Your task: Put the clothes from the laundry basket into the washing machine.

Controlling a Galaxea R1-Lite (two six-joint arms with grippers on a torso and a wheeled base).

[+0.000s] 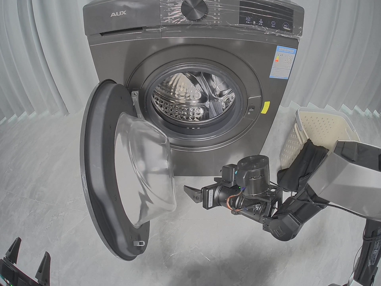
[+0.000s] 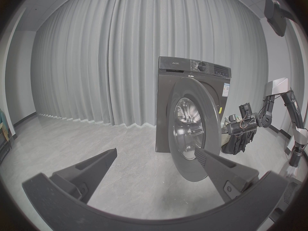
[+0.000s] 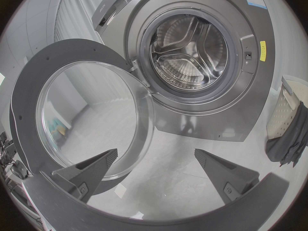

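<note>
The grey washing machine [image 1: 190,40] stands straight ahead with its round door [image 1: 103,171] swung wide to the left. Inside the drum [image 1: 194,96] I see bare metal. A cream laundry basket [image 1: 321,128] stands at the machine's right, with dark clothes [image 1: 305,163] draped over its front rim. My right gripper [image 1: 192,193] hangs open and empty low in front of the machine, left of the basket, pointing toward the door. In the right wrist view the gripper [image 3: 155,153] faces the door [image 3: 86,113] and the drum [image 3: 189,55]. My left gripper [image 1: 27,255] is open at the lower left, far from everything.
Pale curtains run behind the machine. The glass bowl of the open door [image 1: 147,167] bulges toward my right gripper. Grey tiled floor [image 1: 222,251] lies open in front of the machine and the basket [image 3: 288,109].
</note>
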